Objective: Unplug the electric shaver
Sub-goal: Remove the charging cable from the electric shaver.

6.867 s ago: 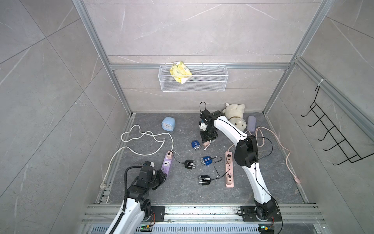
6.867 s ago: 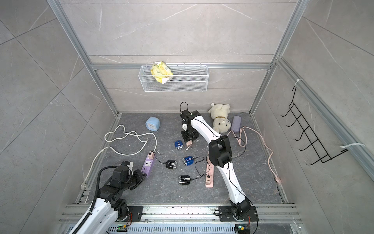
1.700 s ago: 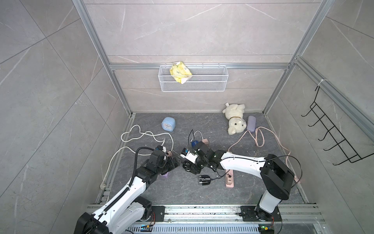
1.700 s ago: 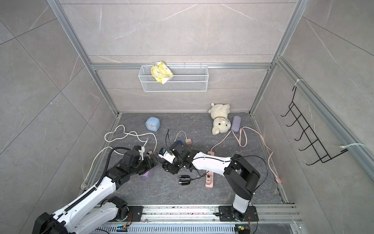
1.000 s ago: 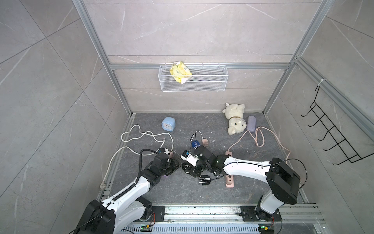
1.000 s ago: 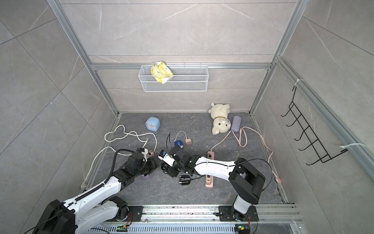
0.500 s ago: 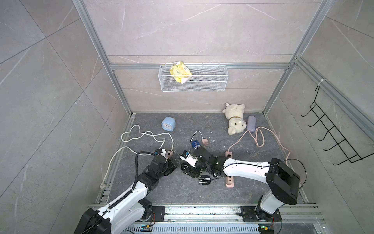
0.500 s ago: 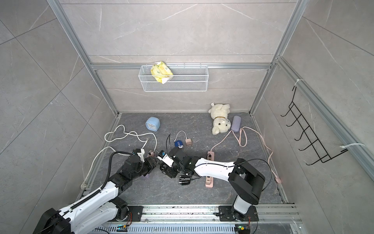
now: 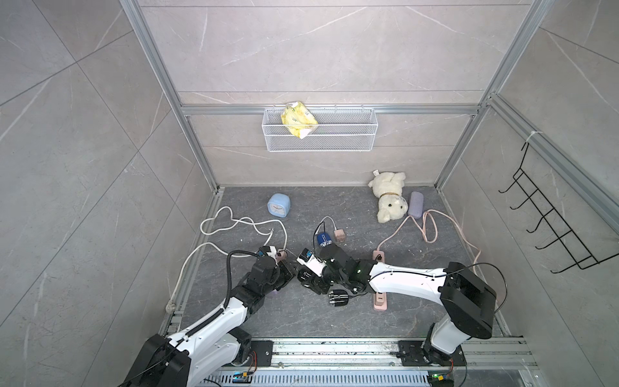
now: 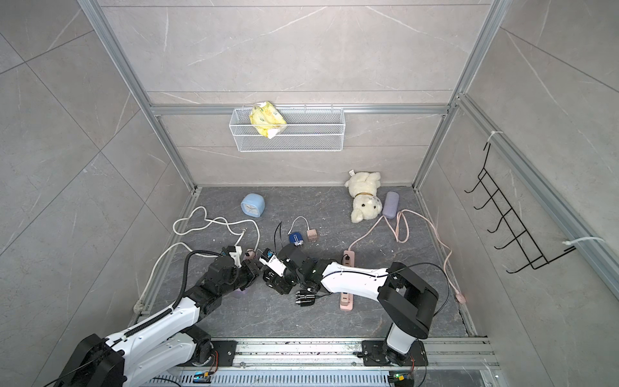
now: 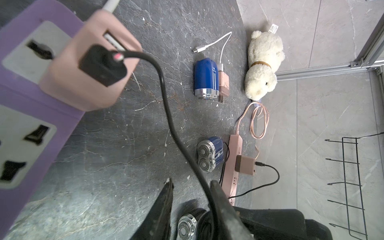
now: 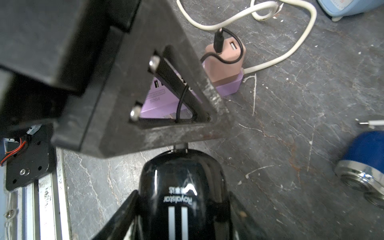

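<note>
In both top views, the left gripper (image 9: 288,269) and right gripper (image 9: 310,281) are sitting tip to tip. Bare floor (image 9: 301,321) is stretching in front of their fingers to the base rail (image 9: 335,348).

In the left wrist view, the left gripper's fingers (image 11: 164,207) are standing parted. The black cable (image 11: 166,99) is running between them against one finger, apparently not pinched. It is leading ahead of the fingertips to the pink adapter (image 11: 89,68), which is sitting in the purple power strip (image 11: 66,118).

In the right wrist view, the right gripper's fingers (image 12: 122,216) are clamping the black shaver (image 12: 180,187), which is showing the lettering "Royalstar". Its cable end is lying right at the edge of a left finger. The strip beyond is showing "S204".
</note>
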### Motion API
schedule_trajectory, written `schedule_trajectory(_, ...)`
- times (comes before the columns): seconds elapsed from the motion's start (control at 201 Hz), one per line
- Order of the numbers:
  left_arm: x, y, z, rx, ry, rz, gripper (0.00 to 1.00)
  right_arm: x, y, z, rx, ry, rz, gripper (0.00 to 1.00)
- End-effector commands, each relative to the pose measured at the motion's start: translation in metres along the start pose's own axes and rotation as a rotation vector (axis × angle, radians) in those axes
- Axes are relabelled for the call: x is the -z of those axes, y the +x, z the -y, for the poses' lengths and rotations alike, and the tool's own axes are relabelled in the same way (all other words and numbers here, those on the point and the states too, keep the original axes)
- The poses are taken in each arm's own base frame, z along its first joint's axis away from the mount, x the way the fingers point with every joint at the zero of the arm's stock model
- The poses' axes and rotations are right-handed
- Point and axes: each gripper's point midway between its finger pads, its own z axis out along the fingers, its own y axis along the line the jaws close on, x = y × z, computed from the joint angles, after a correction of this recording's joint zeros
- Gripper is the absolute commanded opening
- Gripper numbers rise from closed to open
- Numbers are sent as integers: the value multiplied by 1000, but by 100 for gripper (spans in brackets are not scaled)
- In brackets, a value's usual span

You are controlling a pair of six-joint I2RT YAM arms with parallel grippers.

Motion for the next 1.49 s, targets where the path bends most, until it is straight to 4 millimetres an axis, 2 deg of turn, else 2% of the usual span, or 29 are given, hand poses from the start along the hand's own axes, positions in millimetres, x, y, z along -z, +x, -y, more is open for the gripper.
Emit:
schedule_trajectory(0.0, 2, -7, 26, 1, 80, 12, 24, 3, -8, -3, -4, 2, 33, 41)
schedule_trajectory(0.224, 7, -8, 26, 1, 85, 28, 0, 1, -7, -3, -9, 2, 29, 41)
schedule_trajectory(0.622, 8, -12, 23, -2, 90, 63, 0, 2, 2, -1, -11, 16, 10, 40)
schedule_trajectory(0.986, 9, -15, 18, -9, 77, 86, 0, 4, 38, 1, -20, 31, -59, 40)
schedule_trajectory(1.254, 12, -17, 17, -26, 54, 93, 0, 10, 51, -2, -42, 33, -76, 40)
schedule_trajectory(1.389, 9, -13, 17, -34, 40, 61, 0, 16, 49, 14, -60, 126, -127, 39)
schedule_trajectory(1.488, 8, -10, 13, -39, 19, 42, 0, 18, 36, 30, -73, 222, -183, 37)
